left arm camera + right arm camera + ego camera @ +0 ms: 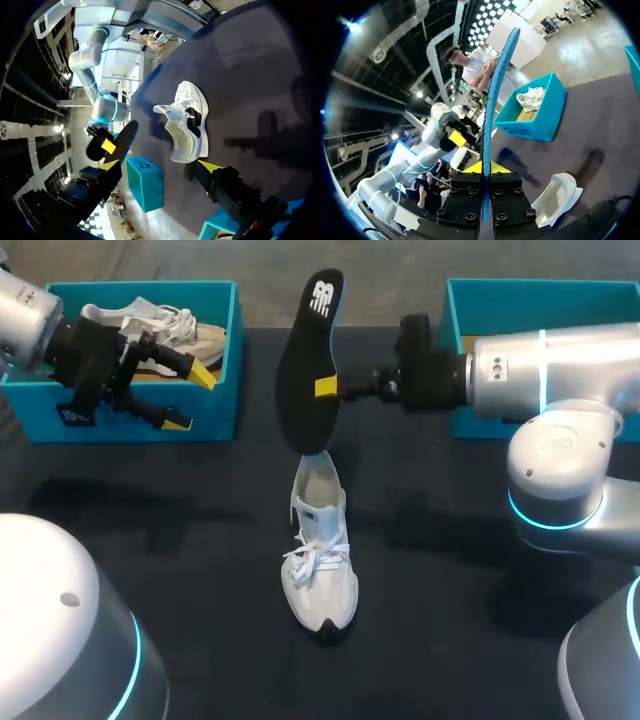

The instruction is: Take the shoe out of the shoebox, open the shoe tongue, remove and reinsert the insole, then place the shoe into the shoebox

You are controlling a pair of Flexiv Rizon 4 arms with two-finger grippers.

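The right fingers (325, 387) clamp the insole (308, 350) upright over the shoe (320, 560) (poised, likely, for reinsertion) while the left fingers (203, 375) hang apart.

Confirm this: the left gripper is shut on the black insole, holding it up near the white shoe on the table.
Not quite: it is the right gripper that is shut on the black insole, holding it up near the white shoe on the table. The right wrist view shows it clamped on the insole's edge; the left gripper is open.
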